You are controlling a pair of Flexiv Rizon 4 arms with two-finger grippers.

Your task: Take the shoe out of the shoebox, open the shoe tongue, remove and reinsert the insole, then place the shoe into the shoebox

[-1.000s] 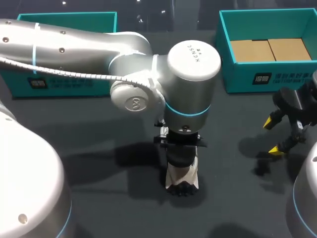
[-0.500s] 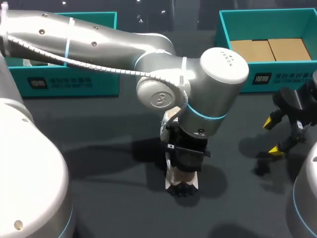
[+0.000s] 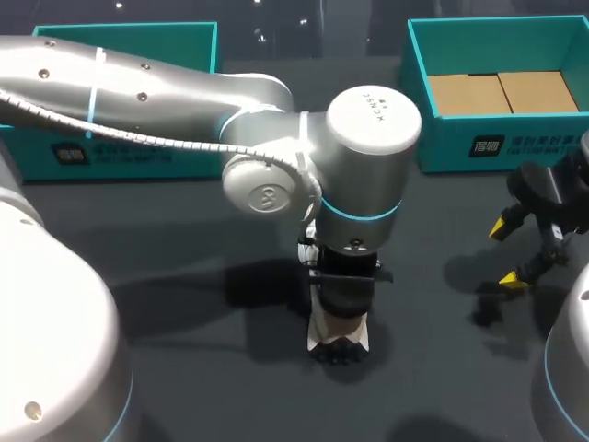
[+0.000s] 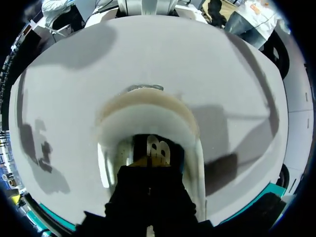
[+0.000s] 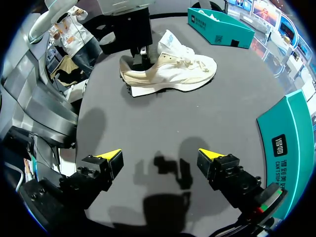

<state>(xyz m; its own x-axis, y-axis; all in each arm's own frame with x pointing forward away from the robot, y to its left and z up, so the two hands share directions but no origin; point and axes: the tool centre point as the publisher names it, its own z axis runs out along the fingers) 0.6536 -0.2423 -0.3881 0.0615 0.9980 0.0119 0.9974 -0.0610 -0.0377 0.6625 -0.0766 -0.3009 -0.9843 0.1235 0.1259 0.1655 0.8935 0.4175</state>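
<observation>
Teal card forms the left shoebox [image 3: 198, 46] at the table's far left corner, behind my left arm. That arm reaches to the middle of the dark table [image 3: 184, 276] and points straight down. The left gripper [image 3: 342, 299] is sunk into the heel opening of the shoe [image 5: 170, 71]. Its tips are hidden inside the collar, shut, but I cannot tell whether they are clamped on anything.

The shoe stands on its sole near the table's middle, well apart from both boxes. It is a cream sneaker of mesh and suede-like panels over a thick foam sole with a dark lugged tread. I judge it light, with a soft upper that gives under pressure. The sole and heel counter look like its only stiff parts. The padded collar, the tongue and the insole edge seem the sensible holds — thin, pliable and easy to pinch. A hard squeeze on the mesh toe would probably just dent it. The insole will likely flex and cling to the lining, so the shoe may need pinning down at the toe or midsole.

The right gripper [image 5: 160, 158] hangs over bare table further right, its 2 yellow tips wide apart and holding nothing. Beyond it sits the right shoebox [image 3: 442, 147] — open, with a brown card floor.
</observation>
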